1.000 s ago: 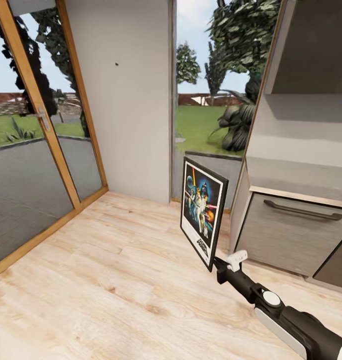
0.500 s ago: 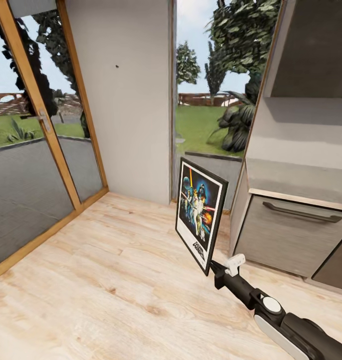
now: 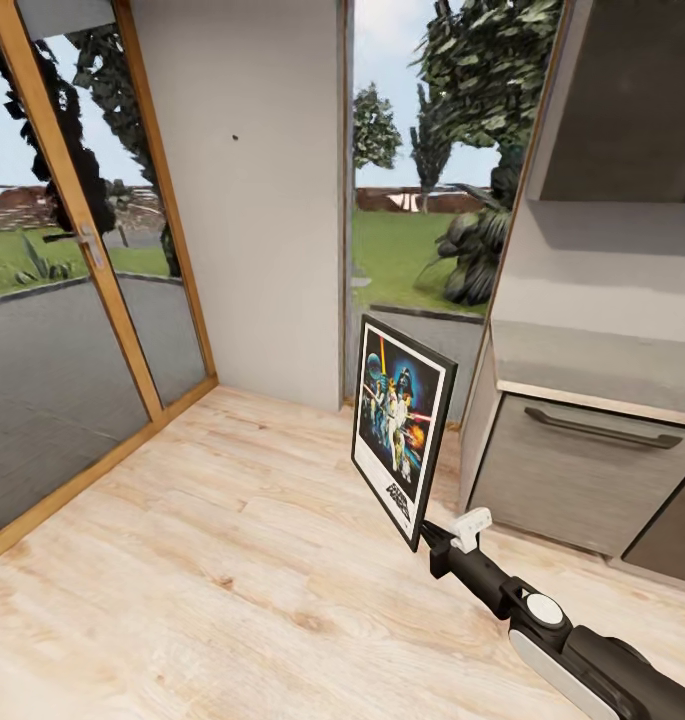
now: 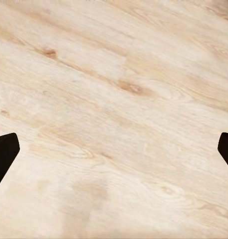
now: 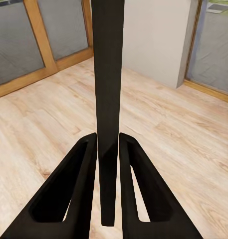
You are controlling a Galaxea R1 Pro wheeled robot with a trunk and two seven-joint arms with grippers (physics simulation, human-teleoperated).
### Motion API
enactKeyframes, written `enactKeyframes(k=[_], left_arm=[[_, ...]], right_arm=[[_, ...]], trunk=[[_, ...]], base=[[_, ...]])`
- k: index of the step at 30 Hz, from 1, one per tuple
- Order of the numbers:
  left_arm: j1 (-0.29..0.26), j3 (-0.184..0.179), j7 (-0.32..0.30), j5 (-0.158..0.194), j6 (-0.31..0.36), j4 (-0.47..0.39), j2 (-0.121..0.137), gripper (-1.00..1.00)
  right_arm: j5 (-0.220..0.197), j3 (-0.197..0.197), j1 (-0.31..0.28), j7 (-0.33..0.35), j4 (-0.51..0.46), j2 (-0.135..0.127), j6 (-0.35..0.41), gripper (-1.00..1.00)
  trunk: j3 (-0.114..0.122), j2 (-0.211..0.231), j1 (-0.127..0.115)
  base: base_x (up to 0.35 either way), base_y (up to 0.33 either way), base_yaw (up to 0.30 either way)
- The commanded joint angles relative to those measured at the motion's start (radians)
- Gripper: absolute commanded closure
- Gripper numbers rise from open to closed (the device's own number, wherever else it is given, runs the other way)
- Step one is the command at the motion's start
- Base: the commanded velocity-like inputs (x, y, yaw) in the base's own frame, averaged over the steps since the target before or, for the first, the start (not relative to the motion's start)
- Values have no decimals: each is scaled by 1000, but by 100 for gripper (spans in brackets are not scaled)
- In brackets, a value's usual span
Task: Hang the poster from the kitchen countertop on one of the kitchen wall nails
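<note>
Head view: the right gripper holds the poster upright by its lower corner above the plank floor, beside a grey cabinet. Left wrist view: fingertips spread wide, holding nothing. Right wrist view: both fingers pinch the poster's black edge.

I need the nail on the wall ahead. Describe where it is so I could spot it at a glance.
Look at the plain grey wall panel standing between the wood-framed glass door and the tall window. High on that panel, a little toward the door side, sits the nail. It is a tiny dark dot, the one mark on an otherwise bare surface, well above the poster held in the right gripper.
</note>
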Motion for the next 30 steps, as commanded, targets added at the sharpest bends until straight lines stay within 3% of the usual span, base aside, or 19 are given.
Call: enactKeyframes(k=[1, 17, 30], left_arm=[[0, 2, -5, 1, -1, -1, 0, -100], [0, 2, -5, 1, -1, -1, 0, -100], [0, 2, -5, 1, 0, -1, 0, -100]], right_arm=[[-12, 6, -2, -2, 0, -1, -6, 100], [-12, 6, -2, -2, 0, -1, -6, 100], [-14, 6, -2, -1, 1, -1, -6, 100]], trunk=[[2, 6, -4], [71, 118, -65], [113, 209, -115]], base=[[0, 0, 0], [0, 0, 0], [0, 0, 0]])
